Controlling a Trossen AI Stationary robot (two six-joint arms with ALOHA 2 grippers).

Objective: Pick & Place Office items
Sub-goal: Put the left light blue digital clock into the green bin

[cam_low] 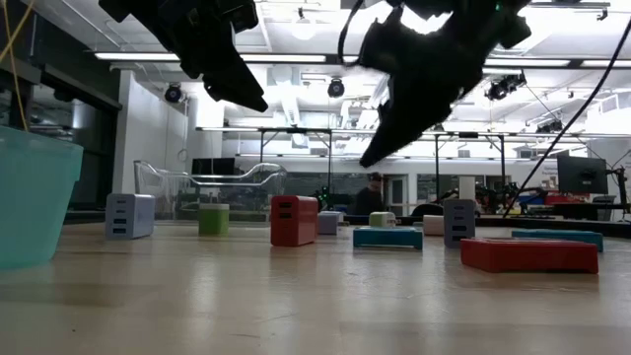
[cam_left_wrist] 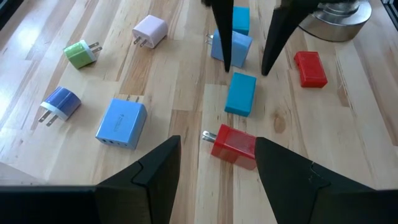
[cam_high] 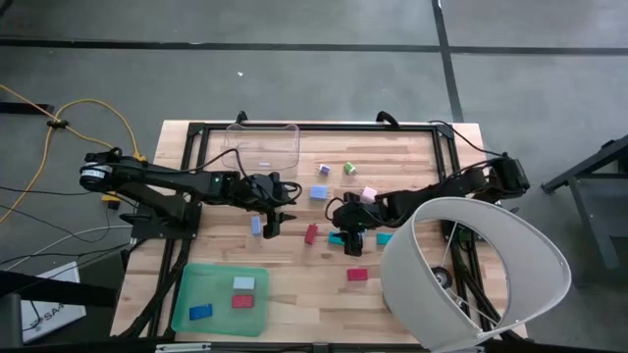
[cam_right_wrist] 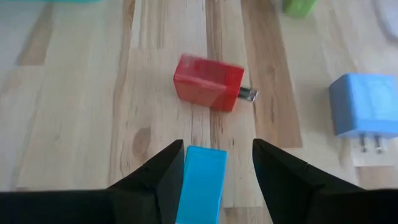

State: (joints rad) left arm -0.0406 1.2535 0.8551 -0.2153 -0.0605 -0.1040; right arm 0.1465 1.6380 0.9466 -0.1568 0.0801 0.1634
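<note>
Office items are scattered mid-table; a red charger stands ahead of the open, empty left gripper; a teal block is straddled by the parted, unclosed right gripper.

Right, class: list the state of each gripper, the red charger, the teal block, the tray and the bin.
Left gripper: open, empty, raised.
Right gripper: open, empty, raised.
Red charger: standing on its narrow edge, prongs out.
Teal block: lying flat, ungripped.
Green tray: holds three pieces.
Clear bin: upright.

Pale planked wood table, smooth matt plastic red charger, clear plastic bin.
</note>
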